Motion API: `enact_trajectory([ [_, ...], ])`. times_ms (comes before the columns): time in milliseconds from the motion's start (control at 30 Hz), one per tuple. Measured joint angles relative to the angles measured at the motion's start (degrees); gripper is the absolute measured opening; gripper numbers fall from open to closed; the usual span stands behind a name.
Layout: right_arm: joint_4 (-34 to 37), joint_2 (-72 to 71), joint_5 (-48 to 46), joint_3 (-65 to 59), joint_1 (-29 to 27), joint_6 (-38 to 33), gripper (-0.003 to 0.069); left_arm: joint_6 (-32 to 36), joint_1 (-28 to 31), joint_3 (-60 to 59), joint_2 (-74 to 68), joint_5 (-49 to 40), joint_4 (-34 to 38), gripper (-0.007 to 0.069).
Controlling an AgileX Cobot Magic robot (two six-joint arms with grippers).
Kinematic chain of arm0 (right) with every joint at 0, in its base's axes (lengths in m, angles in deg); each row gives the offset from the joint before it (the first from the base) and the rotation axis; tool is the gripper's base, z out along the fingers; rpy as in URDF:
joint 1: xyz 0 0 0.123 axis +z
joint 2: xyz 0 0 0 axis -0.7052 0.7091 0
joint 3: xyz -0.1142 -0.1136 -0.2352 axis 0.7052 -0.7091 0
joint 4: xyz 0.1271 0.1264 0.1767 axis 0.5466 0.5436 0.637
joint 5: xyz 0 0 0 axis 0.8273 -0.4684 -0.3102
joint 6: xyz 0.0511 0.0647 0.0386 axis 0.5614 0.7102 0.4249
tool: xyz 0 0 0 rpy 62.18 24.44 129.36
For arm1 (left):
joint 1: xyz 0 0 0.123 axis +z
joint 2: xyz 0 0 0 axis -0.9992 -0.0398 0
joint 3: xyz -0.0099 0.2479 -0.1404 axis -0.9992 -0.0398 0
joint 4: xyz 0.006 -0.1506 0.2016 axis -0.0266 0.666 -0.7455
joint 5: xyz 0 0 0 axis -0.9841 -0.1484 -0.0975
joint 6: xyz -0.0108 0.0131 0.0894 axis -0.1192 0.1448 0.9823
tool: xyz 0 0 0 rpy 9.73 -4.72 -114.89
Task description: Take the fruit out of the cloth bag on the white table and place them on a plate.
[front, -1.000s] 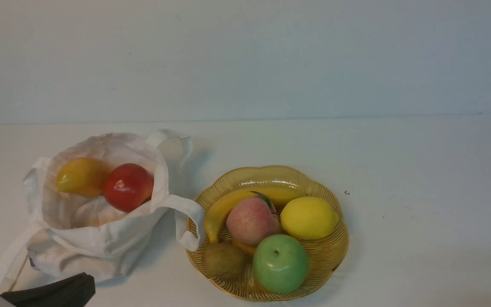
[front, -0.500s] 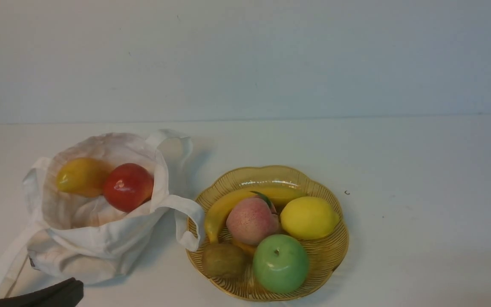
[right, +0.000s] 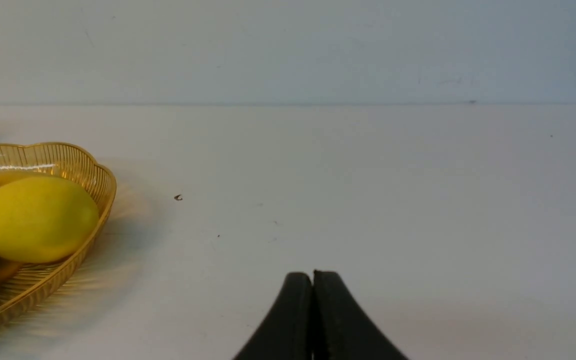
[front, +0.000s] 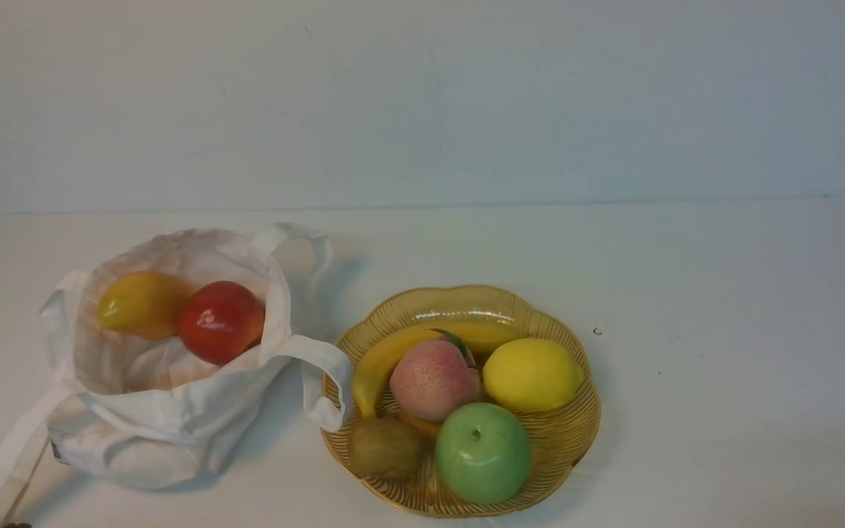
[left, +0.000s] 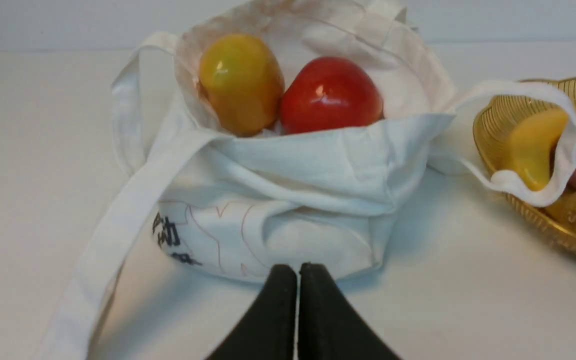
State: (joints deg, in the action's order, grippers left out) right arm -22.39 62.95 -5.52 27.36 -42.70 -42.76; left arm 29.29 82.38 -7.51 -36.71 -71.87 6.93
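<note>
We see a pale blank wall (front: 422,95) behind the broad white counter (front: 723,293). Just ahead of the left claw (left: 298,272), clenched and empty, slumps the cloth bag (front: 166,411), holding the yellow-orange fruit (front: 140,304) and red apple (front: 221,321). The amber plate (front: 569,440), beside the bag and ahead-left of the right claw (right: 312,280), likewise clenched and empty, carries the green apple (front: 483,452), a lemon (front: 531,374), peach (front: 433,379), banana (front: 378,359) and a brownish fruit (front: 384,447). A dark speck (front: 597,331) lies ahead of the right claw.
</note>
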Motion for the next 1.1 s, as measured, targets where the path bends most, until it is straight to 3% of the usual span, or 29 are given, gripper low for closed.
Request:
enact_trajectory([
  [267,0.0,0.0,0.0,0.0,0.0,0.0,-0.0014,0.0,0.29,0.0,0.0,-0.38,-0.16,-0.0008],
  [500,0.0,0.0,0.0,0.0,0.0,0.0,-0.0014,0.0,4.67,0.0,0.0,-0.51,-0.16,-0.0008],
  [1100,0.0,0.0,0.0,0.0,0.0,0.0,-0.0014,-0.11,4.72,0.0,0.0,-0.55,-0.16,-0.0008],
])
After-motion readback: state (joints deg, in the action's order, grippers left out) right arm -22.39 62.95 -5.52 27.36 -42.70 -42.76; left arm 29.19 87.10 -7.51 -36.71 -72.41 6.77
